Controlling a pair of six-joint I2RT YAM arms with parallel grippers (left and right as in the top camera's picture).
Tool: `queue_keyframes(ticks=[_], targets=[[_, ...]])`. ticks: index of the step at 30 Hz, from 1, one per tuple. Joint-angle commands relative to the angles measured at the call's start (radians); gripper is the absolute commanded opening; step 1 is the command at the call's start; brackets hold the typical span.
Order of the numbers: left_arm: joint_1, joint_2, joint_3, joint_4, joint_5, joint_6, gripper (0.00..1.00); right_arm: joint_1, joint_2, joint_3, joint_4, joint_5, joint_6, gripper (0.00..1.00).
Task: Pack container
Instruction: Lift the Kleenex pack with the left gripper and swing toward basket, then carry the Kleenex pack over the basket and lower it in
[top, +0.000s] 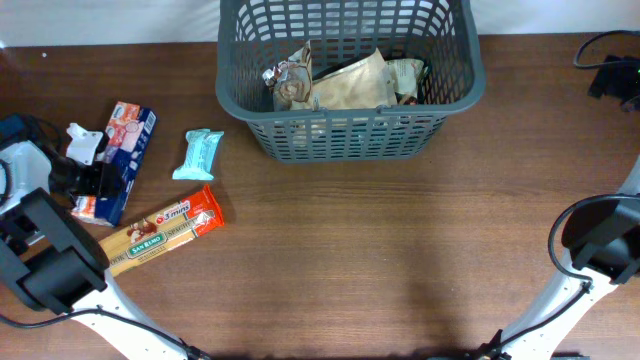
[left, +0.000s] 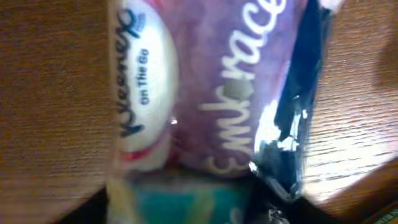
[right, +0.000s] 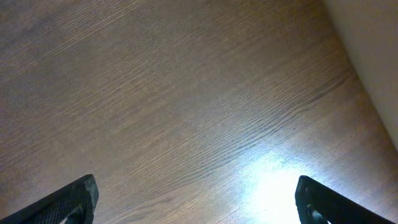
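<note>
Container sits well apart from left gripper (at tissues).

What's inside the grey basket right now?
The grey basket holds a large tan pouch, a crumpled brown-and-white wrapper beside it, and part of another pack on the pouch's other side. They cover most of the base, so anything beneath them cannot be seen.

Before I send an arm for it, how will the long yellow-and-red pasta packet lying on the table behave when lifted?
The long yellow-and-red pasta packet is probably stiff, as it lies straight and flat on the wooden table. Gripped near one end, it would likely tip, being long and narrow. Its plastic wrapper may be slippery.
</note>
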Motion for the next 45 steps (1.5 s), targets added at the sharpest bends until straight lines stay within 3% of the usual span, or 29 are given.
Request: queue_keyframes(ticks=[1, 4, 5, 11, 17, 24, 31, 45], targets=[[0.004, 0.014, -0.009, 0.001, 0.026, -0.002, 0.37, 0.001, -0.004, -0.002, 0.003, -0.002, 0.012, 0.99], [0.004, 0.014, -0.009, 0.002, 0.026, -0.002, 0.04, 0.001, -0.004, -0.002, 0.003, -0.002, 0.012, 0.99], [0.004, 0.014, -0.009, 0.002, 0.026, -0.002, 0.02, 0.001, -0.004, -0.002, 0.003, -0.002, 0.012, 0.99], [0.003, 0.014, -0.008, 0.005, 0.027, -0.021, 0.02, 0.001, -0.004, -0.002, 0.003, -0.002, 0.012, 0.99], [0.003, 0.013, 0.008, 0.047, 0.047, -0.317, 0.02, 0.001, -0.004, -0.002, 0.003, -0.002, 0.012, 0.99], [-0.007, -0.004, 0.095, 0.027, 0.206, -0.338, 0.02, 0.001, -0.004, -0.002, 0.003, -0.002, 0.012, 0.99], [-0.069, -0.087, 0.298, -0.020, 0.360, -0.397, 0.02, 0.001, -0.004, -0.002, 0.003, -0.002, 0.012, 0.99], [-0.379, -0.203, 0.855, -0.049, 0.344, -0.590, 0.02, 0.001, -0.004, -0.002, 0.003, -0.002, 0.012, 0.99]])
